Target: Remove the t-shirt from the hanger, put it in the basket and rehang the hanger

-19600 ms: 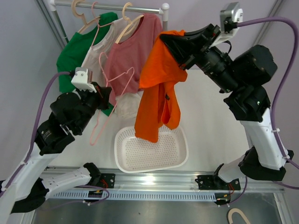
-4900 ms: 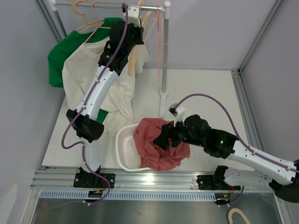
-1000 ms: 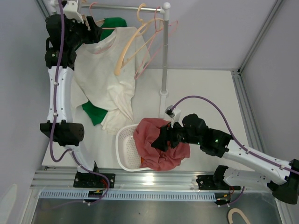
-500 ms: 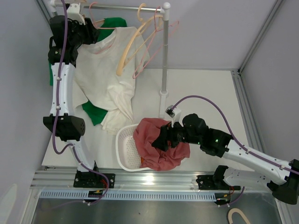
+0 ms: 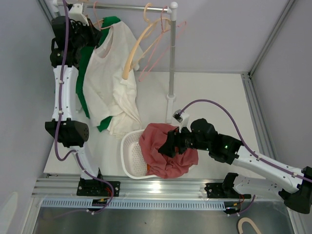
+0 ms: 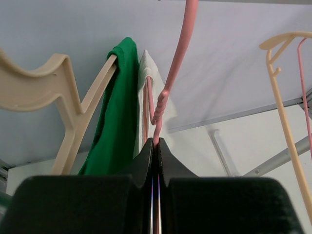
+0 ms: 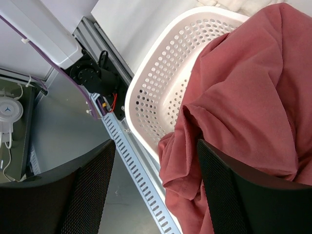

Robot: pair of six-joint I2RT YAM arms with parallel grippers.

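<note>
The left gripper [image 6: 156, 144] has its two black fingers pressed together on the thin stem of the pink hanger [image 6: 168, 83], which rises out of frame. Just left of that hanger hangs the cream t-shirt [image 6: 148, 68], then a green t-shirt [image 6: 117, 112] on a beige hanger [image 6: 68, 92]. Well right of it, a yellow hanger [image 6: 282, 102].

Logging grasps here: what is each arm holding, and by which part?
The left jaws are shut on the pink hanger, pinching its wire neck below the hook. The right jaws stand open over the red t-shirt, holding nothing.
</note>
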